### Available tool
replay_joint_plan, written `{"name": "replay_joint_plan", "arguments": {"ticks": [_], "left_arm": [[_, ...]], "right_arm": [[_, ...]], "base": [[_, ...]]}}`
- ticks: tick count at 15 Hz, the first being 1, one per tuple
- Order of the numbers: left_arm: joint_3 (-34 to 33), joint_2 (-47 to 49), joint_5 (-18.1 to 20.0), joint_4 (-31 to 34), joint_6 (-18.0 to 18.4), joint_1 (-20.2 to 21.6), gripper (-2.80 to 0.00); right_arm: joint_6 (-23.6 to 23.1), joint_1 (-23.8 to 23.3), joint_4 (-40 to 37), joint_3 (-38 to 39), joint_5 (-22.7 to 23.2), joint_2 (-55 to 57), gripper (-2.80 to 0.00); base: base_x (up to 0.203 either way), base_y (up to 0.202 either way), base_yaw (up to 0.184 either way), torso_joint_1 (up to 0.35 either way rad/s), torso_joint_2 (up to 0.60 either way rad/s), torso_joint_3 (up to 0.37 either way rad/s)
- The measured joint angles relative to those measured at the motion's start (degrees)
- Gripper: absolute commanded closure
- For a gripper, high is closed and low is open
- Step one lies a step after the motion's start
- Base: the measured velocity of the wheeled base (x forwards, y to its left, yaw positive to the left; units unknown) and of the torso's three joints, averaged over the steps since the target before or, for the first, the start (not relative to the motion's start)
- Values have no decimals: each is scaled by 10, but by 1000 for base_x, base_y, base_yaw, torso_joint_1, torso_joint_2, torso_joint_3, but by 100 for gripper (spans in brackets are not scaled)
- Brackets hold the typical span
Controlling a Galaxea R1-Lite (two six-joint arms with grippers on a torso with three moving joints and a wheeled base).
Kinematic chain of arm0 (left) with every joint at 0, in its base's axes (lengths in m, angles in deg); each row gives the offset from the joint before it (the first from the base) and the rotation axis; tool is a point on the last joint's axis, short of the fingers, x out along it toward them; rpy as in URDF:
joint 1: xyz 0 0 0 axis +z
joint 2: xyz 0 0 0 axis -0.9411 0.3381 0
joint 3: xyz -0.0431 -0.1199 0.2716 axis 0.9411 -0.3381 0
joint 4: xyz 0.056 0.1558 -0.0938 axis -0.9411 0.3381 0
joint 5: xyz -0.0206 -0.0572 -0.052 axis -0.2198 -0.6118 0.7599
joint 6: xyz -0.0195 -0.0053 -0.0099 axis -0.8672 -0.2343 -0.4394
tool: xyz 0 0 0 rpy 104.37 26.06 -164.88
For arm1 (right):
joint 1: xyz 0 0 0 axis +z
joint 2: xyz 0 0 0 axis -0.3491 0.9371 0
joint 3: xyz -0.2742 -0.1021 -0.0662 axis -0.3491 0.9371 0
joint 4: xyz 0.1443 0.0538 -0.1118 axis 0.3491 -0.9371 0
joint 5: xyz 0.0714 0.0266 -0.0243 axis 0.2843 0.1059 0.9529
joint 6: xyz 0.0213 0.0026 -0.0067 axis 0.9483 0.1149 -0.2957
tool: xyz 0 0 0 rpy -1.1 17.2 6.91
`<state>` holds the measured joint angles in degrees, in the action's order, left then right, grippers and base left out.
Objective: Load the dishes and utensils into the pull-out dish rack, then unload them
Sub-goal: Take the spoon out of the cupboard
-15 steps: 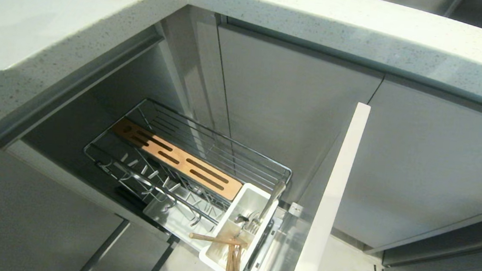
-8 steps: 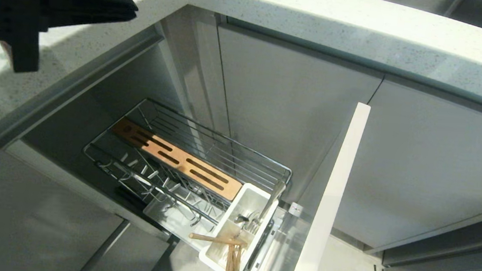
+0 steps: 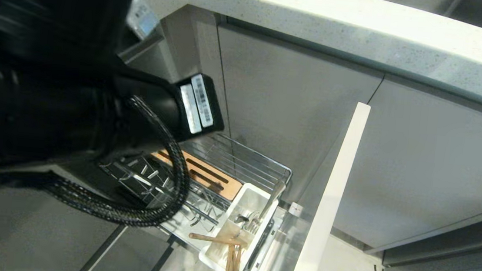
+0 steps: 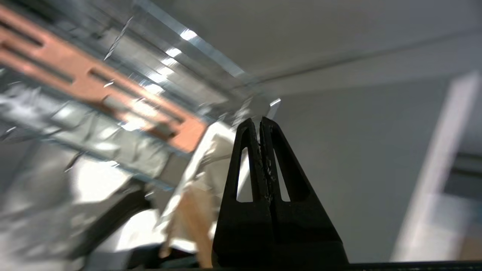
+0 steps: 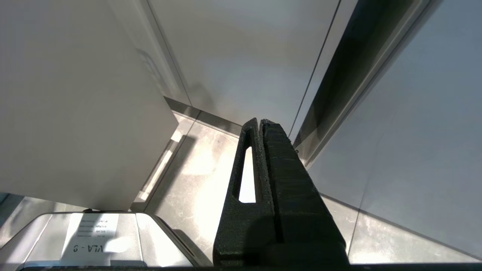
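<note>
Your left arm has just swung in over the pull-out dish rack, left pincer clenched and empty. Chopsticks and spoon sit in the white tub, so unloading looks next. Right pincer is parked, clenched.
</note>
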<state>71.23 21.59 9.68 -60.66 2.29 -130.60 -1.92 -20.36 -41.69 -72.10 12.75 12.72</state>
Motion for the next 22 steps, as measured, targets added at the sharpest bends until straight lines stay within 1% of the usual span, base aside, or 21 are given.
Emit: {"name": "replay_joint_plan", "arguments": {"ticks": [2,6,10,12,13,22], "left_arm": [[-5,27,-17,23,1,-5,0],[-24,66,-22,30,5,-17,0],[-32,82,-23,92,7,-47,0],[-36,88,-23,96,8,-55,0],[-37,92,-23,99,8,-57,-280],[-51,128,-16,102,6,-73,-280]], "right_arm": [[0,0,0,0,0,0,0],[0,0,0,0,0,0,0],[0,0,0,0,0,0,0],[0,0,0,0,0,0,0],[0,0,0,0,0,0,0],[0,0,0,0,0,0,0]], "base": [[0,0,0,0,0,0],[0,0,0,0,0,0],[0,0,0,0,0,0],[0,0,0,0,0,0],[0,0,0,0,0,0],[0,0,0,0,0,0]]}}
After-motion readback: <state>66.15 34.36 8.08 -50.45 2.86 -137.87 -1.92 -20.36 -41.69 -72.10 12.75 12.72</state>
